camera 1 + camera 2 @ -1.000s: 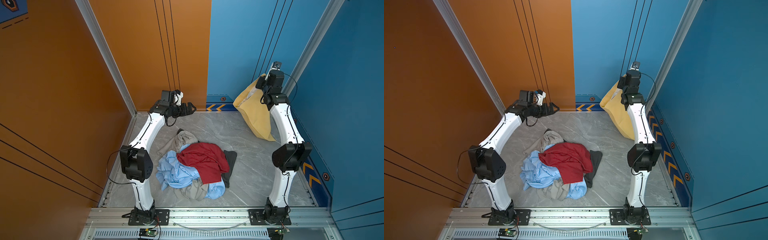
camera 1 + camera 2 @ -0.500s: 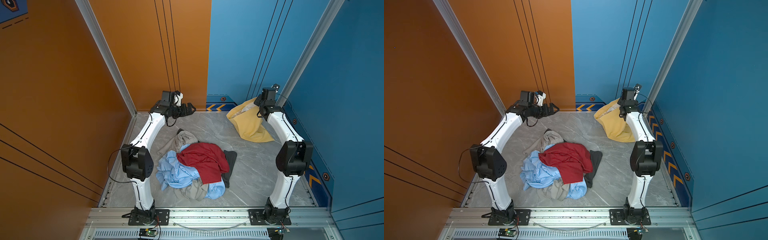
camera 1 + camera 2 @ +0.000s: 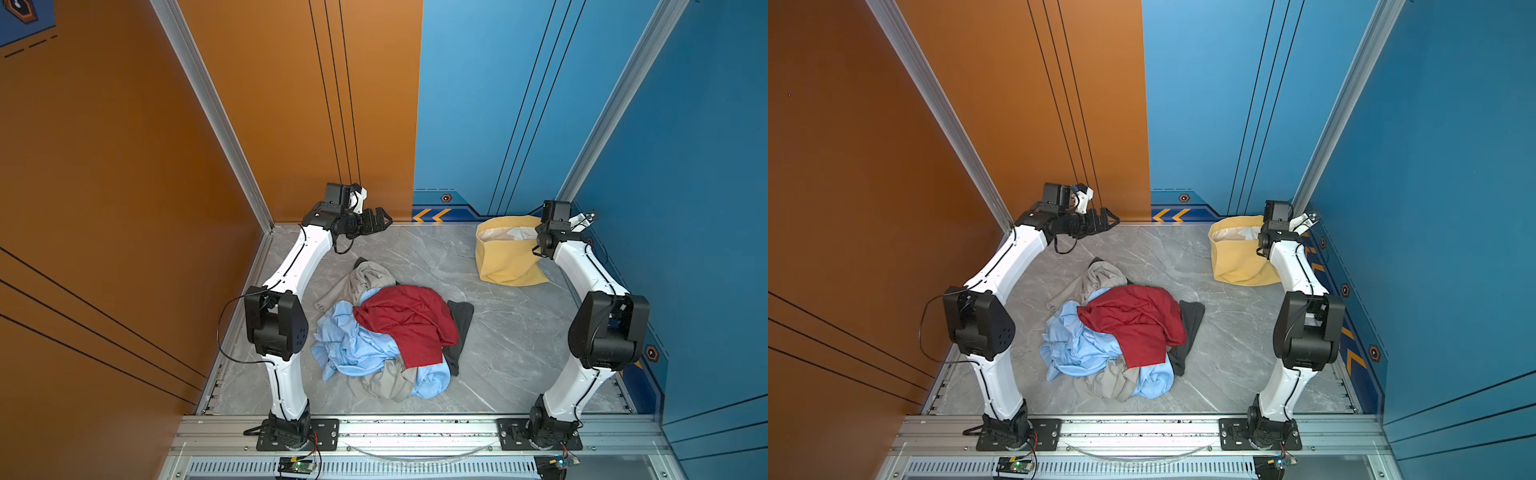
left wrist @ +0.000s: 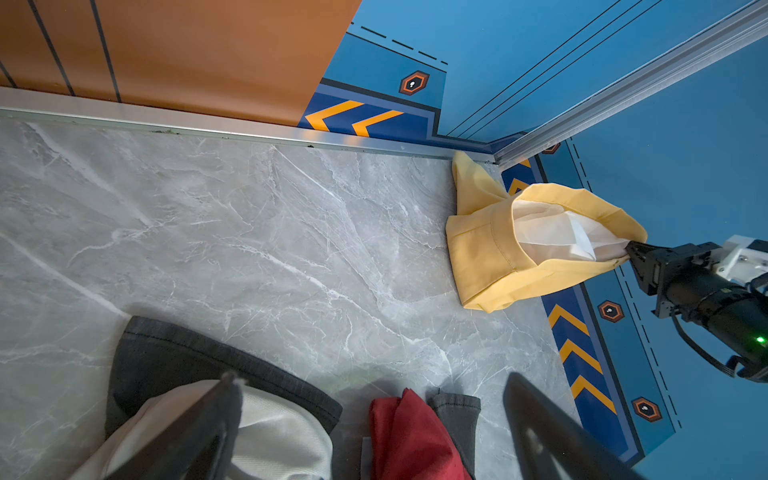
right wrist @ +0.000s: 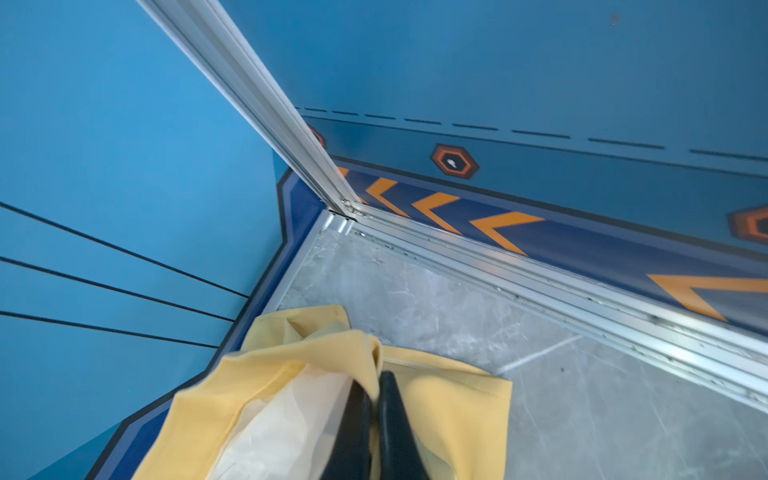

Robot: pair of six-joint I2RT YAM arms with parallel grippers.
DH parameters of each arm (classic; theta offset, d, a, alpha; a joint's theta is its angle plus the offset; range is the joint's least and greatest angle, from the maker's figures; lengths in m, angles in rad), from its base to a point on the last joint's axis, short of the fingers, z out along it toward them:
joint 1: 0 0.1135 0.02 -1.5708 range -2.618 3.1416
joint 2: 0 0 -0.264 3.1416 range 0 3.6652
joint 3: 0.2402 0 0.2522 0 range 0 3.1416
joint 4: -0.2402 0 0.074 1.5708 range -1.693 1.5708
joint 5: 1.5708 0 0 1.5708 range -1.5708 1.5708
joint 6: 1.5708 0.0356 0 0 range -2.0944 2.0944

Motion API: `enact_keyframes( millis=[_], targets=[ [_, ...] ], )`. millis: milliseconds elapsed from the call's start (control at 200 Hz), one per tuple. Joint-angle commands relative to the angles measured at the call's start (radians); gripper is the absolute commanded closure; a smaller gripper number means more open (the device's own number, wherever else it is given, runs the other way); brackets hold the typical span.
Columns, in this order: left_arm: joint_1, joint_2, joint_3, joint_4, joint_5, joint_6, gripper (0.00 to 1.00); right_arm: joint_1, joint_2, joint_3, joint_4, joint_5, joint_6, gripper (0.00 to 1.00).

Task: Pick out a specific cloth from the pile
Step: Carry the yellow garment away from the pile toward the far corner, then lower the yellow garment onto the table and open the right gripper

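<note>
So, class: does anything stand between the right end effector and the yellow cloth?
Nothing visible does. The right end effector is shut on the rim of the yellow cloth, which sits in the far corner, apart from the pile, with bare table between.
</note>
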Motion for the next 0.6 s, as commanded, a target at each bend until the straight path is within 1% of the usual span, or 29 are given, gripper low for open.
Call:
enact_keyframes(
  millis=[0,85,210,340,440,596],
  targets=[
    [-0.001,0.0,0.005,0.004,-0.008,0.008,0.02,-0.001,0.004,0.003,-0.161,0.04,0.108,1.0],
    [-0.004,-0.003,-0.001,0.003,-0.009,0.008,0.02,0.001,0.027,0.021,-0.226,0.027,0.142,1.0],
    [-0.009,-0.01,-0.012,0.003,-0.011,0.012,0.02,0.003,0.056,0.019,-0.269,-0.018,0.193,1.0],
    [-0.01,-0.032,-0.031,0.003,-0.023,0.022,0.02,0.022,0.077,0.025,-0.331,-0.019,0.248,1.0],
    [-0.009,-0.061,-0.066,0.002,-0.038,0.03,0.02,0.034,0.092,0.026,-0.378,-0.031,0.306,1.0],
    [-0.009,-0.099,-0.132,0.003,-0.055,0.035,0.02,0.047,0.135,0.049,-0.417,-0.094,0.36,1.0]
  ],
)
